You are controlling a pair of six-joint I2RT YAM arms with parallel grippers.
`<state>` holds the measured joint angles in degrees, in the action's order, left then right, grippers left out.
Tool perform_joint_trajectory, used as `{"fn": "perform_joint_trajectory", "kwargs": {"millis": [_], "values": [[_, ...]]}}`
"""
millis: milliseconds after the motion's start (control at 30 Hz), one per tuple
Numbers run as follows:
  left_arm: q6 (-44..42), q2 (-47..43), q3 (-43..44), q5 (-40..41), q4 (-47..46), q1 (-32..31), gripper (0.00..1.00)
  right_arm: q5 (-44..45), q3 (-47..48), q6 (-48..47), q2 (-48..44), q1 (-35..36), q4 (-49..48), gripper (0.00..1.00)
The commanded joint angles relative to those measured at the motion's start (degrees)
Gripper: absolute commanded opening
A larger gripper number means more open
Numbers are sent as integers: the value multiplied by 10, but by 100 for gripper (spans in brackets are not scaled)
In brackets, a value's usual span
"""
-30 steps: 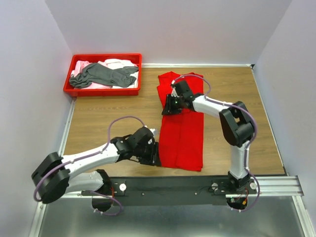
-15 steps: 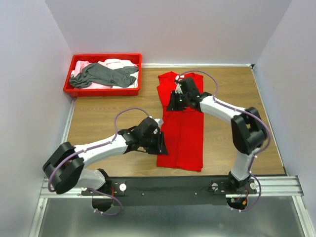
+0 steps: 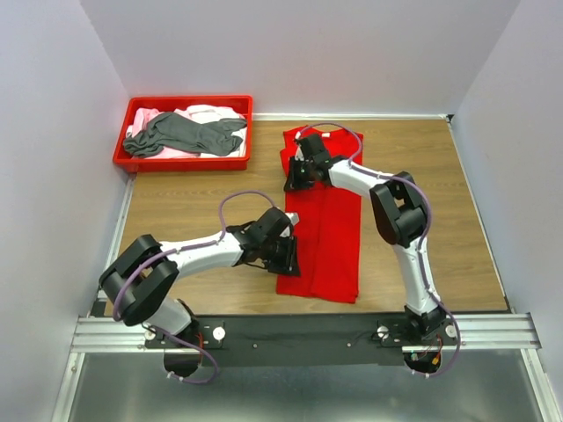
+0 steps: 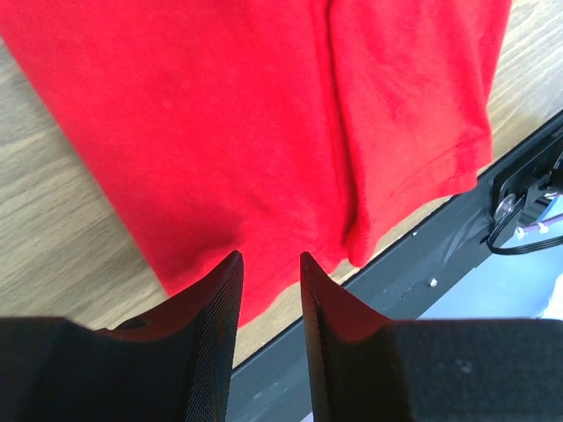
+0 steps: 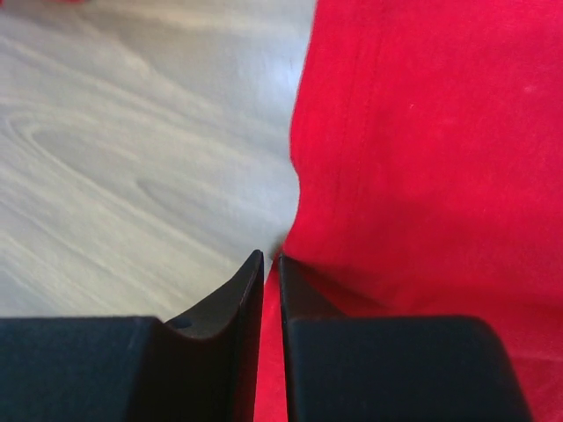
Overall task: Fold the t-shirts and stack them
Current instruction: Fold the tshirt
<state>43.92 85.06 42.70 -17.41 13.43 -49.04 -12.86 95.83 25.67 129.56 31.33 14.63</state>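
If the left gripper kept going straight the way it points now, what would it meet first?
The red t-shirt: its edge lies right ahead of the left gripper, showing between the jaws; it may already touch.

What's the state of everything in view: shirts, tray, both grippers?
red t-shirt, flat on table, folded to a narrow strip.
grey t-shirt, crumpled in the tray, on top.
pink and white shirts, unfolded under the grey one.
red tray, holds unfolded shirts.
left gripper, open over red t-shirt's near corner.
right gripper, shut on red t-shirt's far left edge.
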Motion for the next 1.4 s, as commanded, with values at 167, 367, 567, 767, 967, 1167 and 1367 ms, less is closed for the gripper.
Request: {"fn": "perform_joint_trajectory", "kwargs": {"millis": [167, 367, 567, 767, 967, 1167, 1367], "values": [[-4, -66, 5, 26, 19, 26, 44, 4, 85, -26, 76, -14, 13, 20], [13, -138, -2, 51, 42, 47, 58, -65, 68, -27, -37, -14, 22, 36], [12, -204, -45, 76, 73, 80, 72, -3, -73, -26, -211, -14, 50, 55], [-4, -232, -55, 108, 120, 91, 73, 49, -276, 2, -370, -18, 115, 58], [-9, -239, -71, 118, 104, 102, 70, 100, -433, 31, -510, -18, 170, 58], [-23, -156, -25, 108, 33, 137, 63, 84, -453, 15, -528, -17, 167, 53], [-31, -85, -10, 31, -7, 126, 48, 28, -463, 23, -505, -12, 152, 48]]}}
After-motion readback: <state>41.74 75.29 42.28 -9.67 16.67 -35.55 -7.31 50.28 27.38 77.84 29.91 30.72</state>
